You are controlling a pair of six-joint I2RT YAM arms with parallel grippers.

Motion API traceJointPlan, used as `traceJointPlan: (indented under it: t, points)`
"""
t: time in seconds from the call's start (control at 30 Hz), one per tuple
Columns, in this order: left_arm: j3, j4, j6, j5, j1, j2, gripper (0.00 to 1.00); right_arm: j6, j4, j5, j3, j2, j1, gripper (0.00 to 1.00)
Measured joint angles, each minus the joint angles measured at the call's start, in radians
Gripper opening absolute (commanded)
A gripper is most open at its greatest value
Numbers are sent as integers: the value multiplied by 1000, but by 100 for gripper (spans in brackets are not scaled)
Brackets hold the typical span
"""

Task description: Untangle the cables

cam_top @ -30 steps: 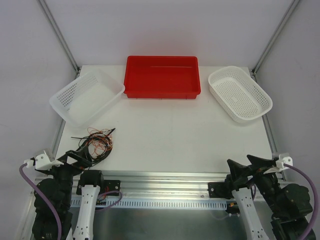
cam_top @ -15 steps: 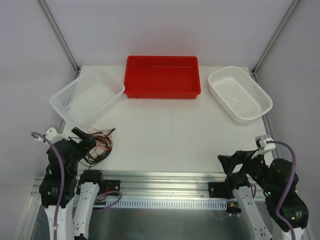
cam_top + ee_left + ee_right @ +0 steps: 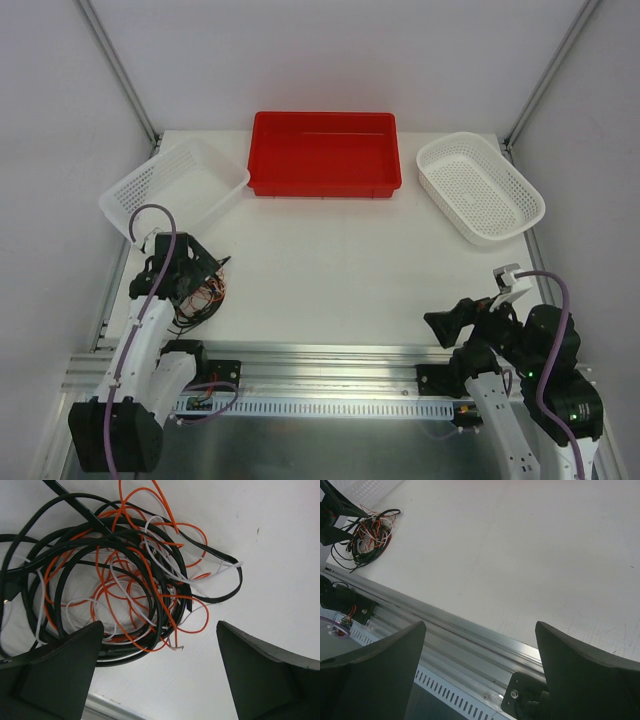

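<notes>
The cables lie in one tangled heap of thin black, orange and white wires near the table's front left corner. My left gripper hovers directly over the heap, pointing down and open. In the left wrist view the cables fill the upper left, and nothing sits between the fingers of my left gripper. My right gripper is open near the front right edge, far from the heap. In the right wrist view my right gripper is empty, with the cables at the far upper left.
A red tray stands at the back centre. One white mesh basket sits at the back left, close behind the heap, and another white basket at the back right. An aluminium rail runs along the table's near edge.
My left arm has come down and reached forward over the cable heap. The right arm has lowered and shifted slightly left. Both grippers stayed open.
</notes>
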State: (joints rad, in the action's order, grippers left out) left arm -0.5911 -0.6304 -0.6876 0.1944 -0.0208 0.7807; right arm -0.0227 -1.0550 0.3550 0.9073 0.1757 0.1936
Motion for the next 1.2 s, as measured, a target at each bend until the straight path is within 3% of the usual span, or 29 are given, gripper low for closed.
traceJointPlan:
  t: [0.2, 0.3, 0.33, 0.43, 0.67, 0.8, 1.0, 1.2]
  points:
    - [63, 173, -62, -16, 0, 163, 90, -5, 13, 36, -26, -1, 0, 97]
    - [71, 234, -83, -37, 2, 233, 77, -7, 19, 53, -35, -1, 0, 97]
    - [73, 254, -87, -41, 5, 254, 67, -7, 23, 56, -37, -1, 0, 97]
    - [80, 301, -99, -55, 43, 300, 49, -8, 29, 64, -38, -1, 0, 97]
    - [83, 391, -112, -45, 264, 385, 8, -7, 35, 77, -38, 6, 0, 97]
    - [40, 444, -81, -51, 432, 463, 3, -7, 35, 78, -38, 8, 0, 97]
    - [-166, 463, 72, -186, 721, 671, 0, -5, 36, 72, -39, 21, 0, 97]
    - [-333, 483, 261, -349, 919, 811, 5, 12, 64, 76, -81, 42, 0, 97]
